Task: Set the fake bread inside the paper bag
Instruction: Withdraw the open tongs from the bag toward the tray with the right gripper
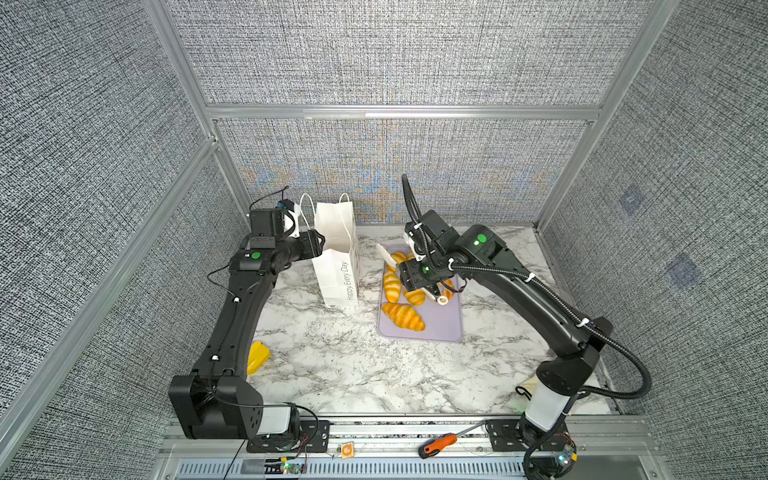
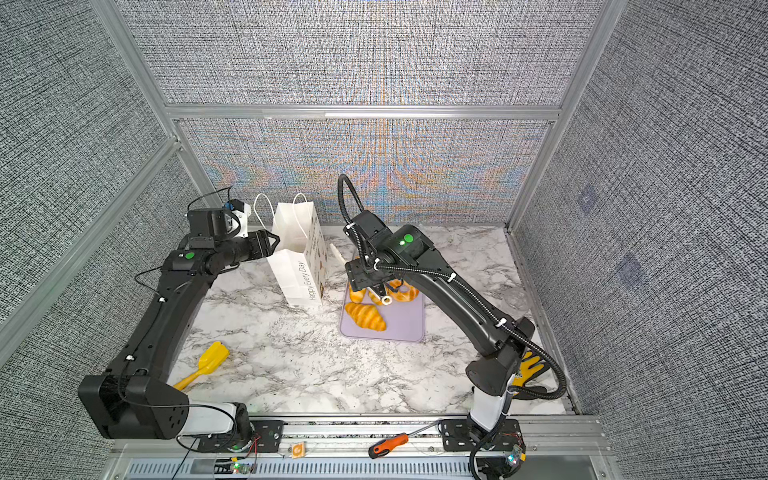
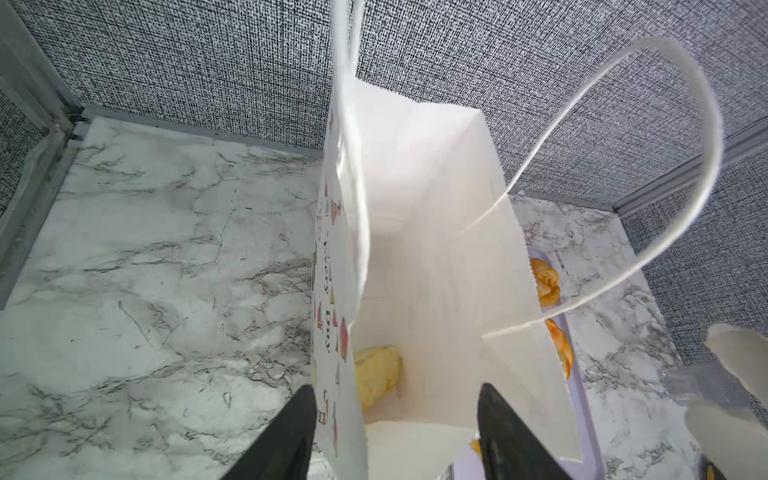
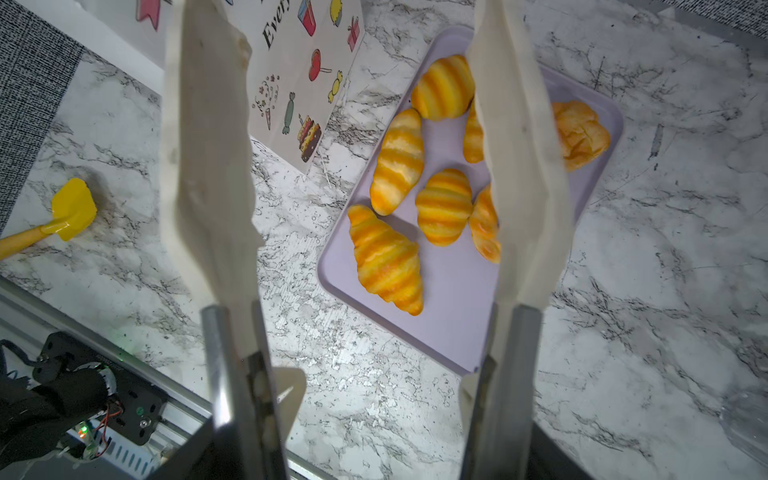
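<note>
Right, the marble surface [image 1: 340, 374] carries everything I care about. The biggest item is the paper bag [image 1: 337, 266], standing upright with its mouth up, so its long axis runs straight up and the lettering climbs its side. My left hand [image 1: 321, 241] sits at the rim, jaws partly apart and astride the printed wall, one finger outside, one over the mouth. I can't tell whether either touches paper. The job there, I reckon, is to pinch only that wall and keep the mouth spread without tipping the bag away from the hand.

Next down is the lilac tray [image 4: 457, 328], directly under my right hand [image 1: 410, 275], which hangs wide and empty above it. The bag stands beside that hand, on the side toward my left arm.

Then the fake bread [image 4: 442, 208]: most of it lies on the tray below the right hand, and one piece [image 3: 376, 374] is already at the bottom of the bag, beneath the left hand's fingertips. The big croissant [image 4: 386, 259] nearest the right hand's wrist looks the easiest pick. It lies flat, long axis skewed across the tray, one horn toward the bag, the other toward the tray's bare end. I'd come straight down and close across its fat middle, not its horns, clear of the neighbours close beside it.
</note>
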